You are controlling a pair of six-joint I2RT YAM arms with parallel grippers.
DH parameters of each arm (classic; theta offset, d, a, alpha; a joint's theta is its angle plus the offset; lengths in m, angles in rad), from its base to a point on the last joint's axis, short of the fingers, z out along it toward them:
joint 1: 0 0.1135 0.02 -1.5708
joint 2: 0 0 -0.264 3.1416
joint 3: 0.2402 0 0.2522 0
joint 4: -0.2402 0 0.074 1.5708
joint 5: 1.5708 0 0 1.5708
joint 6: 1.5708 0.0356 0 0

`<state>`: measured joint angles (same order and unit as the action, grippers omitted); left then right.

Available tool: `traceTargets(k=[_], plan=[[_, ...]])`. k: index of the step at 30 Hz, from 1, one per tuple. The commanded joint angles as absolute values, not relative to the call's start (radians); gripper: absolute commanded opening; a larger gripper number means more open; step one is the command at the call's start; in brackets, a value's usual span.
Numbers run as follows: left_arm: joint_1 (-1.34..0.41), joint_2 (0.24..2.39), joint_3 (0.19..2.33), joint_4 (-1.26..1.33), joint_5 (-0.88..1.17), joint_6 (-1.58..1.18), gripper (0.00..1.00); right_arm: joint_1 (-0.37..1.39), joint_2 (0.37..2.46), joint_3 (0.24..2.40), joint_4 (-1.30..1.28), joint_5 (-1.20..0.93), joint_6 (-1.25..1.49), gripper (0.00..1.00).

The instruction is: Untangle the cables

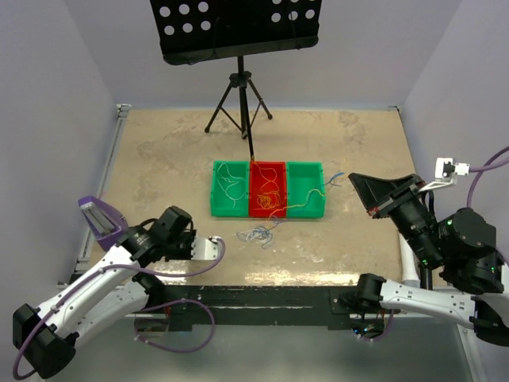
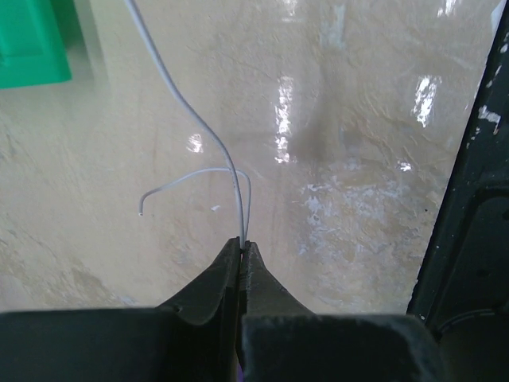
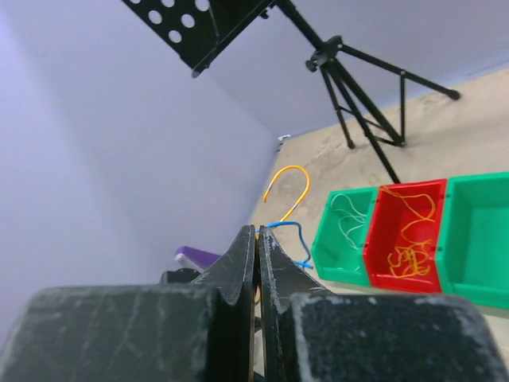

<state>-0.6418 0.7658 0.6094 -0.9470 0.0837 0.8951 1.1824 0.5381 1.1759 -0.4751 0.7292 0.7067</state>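
Note:
My left gripper (image 2: 241, 242) is shut on a thin white strand (image 2: 193, 113) that runs up and away from the fingertips, with a short loose end curling left. In the top view the left gripper (image 1: 216, 247) is low over the table, left of a small clump of bluish and white strands (image 1: 258, 233). My right gripper (image 3: 256, 231) is shut on a yellow-orange strand (image 3: 295, 170) and a blue strand (image 3: 296, 228), held above the table. In the top view the right gripper (image 1: 351, 180) has blue ends (image 1: 335, 178) at its tip, and a yellow strand (image 1: 306, 205) runs toward the red bin.
Three bins stand in a row mid-table: a green one (image 1: 215, 192) with white strands, a red one (image 1: 266, 214) with yellow-orange strands, a green one (image 1: 307, 215). A black music stand's tripod (image 1: 240, 99) stands behind them. Purple walls enclose the table.

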Motion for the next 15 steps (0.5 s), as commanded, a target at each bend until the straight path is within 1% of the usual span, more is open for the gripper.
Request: traceTargets(k=[1,9,15], plan=[[-0.640,0.739,0.540,-0.930,0.003,0.959,0.00,1.186,0.520,1.261,-0.595,0.850,0.684,0.00],[-0.640,0.723,0.431,-0.894,-0.132,1.028,0.00,1.186,0.503,1.445,-0.695,1.049,0.667,0.00],[-0.640,0.723,0.393,-0.873,-0.178,1.052,0.00,1.186,0.500,1.506,-0.745,1.160,0.675,0.00]])
